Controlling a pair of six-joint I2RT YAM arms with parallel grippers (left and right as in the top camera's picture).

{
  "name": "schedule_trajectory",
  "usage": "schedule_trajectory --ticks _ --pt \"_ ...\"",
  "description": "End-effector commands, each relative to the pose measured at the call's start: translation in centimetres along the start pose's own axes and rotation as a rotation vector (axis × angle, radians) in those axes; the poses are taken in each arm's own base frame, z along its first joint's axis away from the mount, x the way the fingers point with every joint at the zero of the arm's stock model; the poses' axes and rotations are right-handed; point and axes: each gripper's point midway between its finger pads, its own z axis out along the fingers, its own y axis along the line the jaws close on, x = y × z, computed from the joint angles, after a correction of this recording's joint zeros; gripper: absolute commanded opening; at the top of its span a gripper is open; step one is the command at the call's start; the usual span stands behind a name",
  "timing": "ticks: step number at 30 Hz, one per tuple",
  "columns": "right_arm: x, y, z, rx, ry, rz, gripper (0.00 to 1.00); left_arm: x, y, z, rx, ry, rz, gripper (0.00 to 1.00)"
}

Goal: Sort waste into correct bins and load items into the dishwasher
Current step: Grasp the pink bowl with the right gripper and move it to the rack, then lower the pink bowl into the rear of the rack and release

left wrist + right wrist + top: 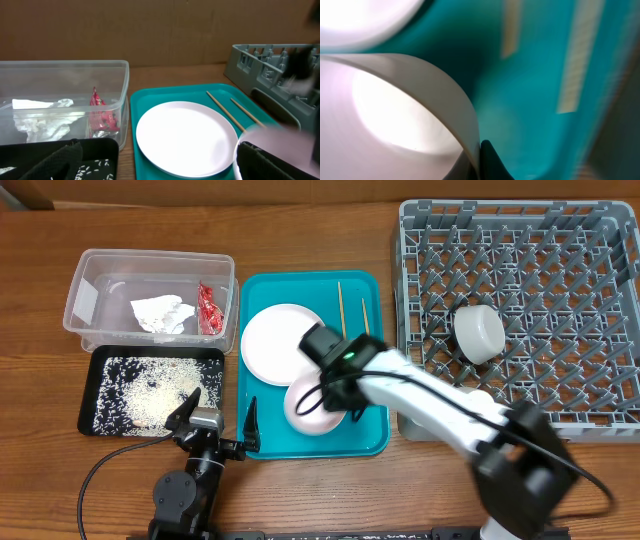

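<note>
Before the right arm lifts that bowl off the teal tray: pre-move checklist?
1. Right hand at the bowl rim: ok, a finger sits against the rim.
2. Grip closed on the rim: ok, the fingers are shut on it.
3. Left hand out of the way: ok, open, at the teal tray's near left corner.
4. Room in the dish rack: ok, only two white cups inside.
5. Chopsticks apart from the bowl: ok.
6. Bowl free of the plate: cannot tell.
</note>
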Motion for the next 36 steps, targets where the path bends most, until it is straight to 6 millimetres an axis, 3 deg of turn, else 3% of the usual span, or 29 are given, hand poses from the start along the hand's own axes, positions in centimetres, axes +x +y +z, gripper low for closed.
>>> schedule_trajectory --ticks 1,4,6,8,13,17,26,36 --pt "-7.2 -8.3 -10.5 0.246 -0.467 0.145 0.04 0.0 0.1 0.0 -0.003 -0.009 -0.008 1.00" --pt "-8.9 -15.3 -15.8 0.461 -0.663 0.283 0.04 0.0 0.1 0.0 -0.003 -0.009 -0.008 1.00" --pt "-9.3 -19.6 -18.3 0.602 -0.742 0.378 0.04 0.0 0.1 0.0 -0.003 -0.009 -0.008 1.00" --pt "-9.2 -23.5 -19.7 0.727 -0.766 0.458 0.04 0.0 0.1 0.0 -0.003 -0.009 -0.008 1.00" --pt "-8.3 -31.2 -19.1 0.871 -0.684 0.635 0.04 0.0 0.1 0.0 -0.003 -0.009 -0.008 1.00" --pt "-7.2 -36.3 -17.7 0.961 -0.595 0.740 0.04 0.0 0.1 0.0 -0.003 -0.009 -0.008 1.00" --pt "-5.1 -41.9 -14.0 1.106 -0.402 0.787 0.04 0.0 0.1 0.0 -0.003 -0.009 -0.008 1.00" --pt "-4.1 -43.2 -11.7 1.197 -0.275 0.728 0.04 0.0 0.1 0.0 -0.003 -0.009 -0.008 1.00"
